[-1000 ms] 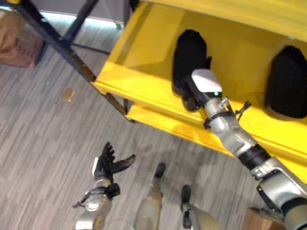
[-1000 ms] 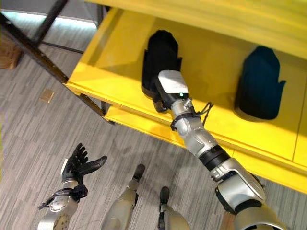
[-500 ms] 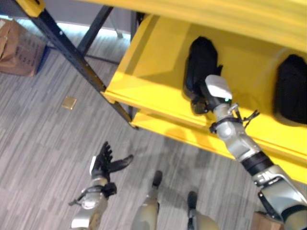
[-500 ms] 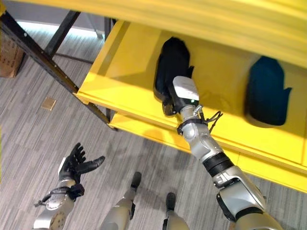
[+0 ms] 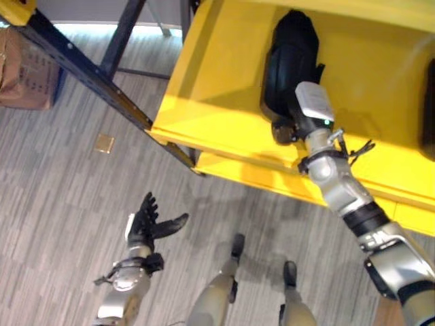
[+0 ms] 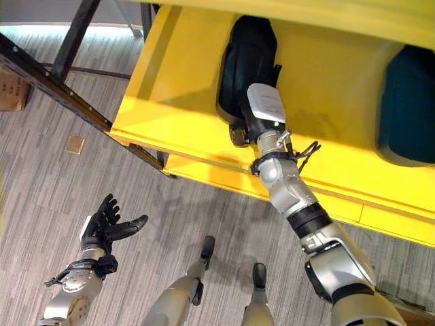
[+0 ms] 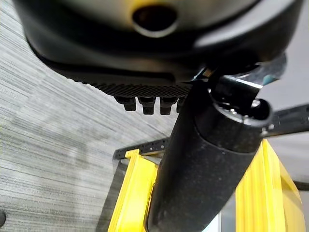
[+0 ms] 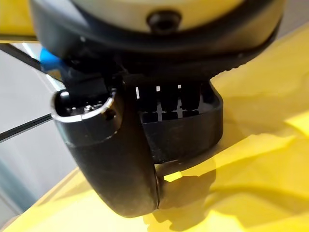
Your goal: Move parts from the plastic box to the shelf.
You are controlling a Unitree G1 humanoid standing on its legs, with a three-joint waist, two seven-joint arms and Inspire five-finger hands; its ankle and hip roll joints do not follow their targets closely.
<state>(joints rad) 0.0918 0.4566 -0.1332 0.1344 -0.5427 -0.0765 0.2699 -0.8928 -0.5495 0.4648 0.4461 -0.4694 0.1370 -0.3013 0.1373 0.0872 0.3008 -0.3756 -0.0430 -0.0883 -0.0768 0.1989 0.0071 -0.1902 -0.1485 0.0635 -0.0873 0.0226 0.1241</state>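
The right hand [image 6: 253, 123] grips the near end of a black part [image 6: 246, 62] on the yellow shelf [image 6: 183, 102], fingers [image 8: 169, 99] curled over its edge (thumb below). At 7 o'clock, the left hand [image 6: 102, 227] hangs above the floor [image 6: 41, 183], fingers spread, empty.

Shelf [image 5: 217, 81]: smooth, semi-glossy yellow painted surface. Black part [image 5: 291, 54]: matt plastic. Shelf frame [image 5: 88, 71]: dark metal. Floor [image 5: 61, 204]: matt, grey, streaked. Box [image 5: 27, 71]: brown cardboard.
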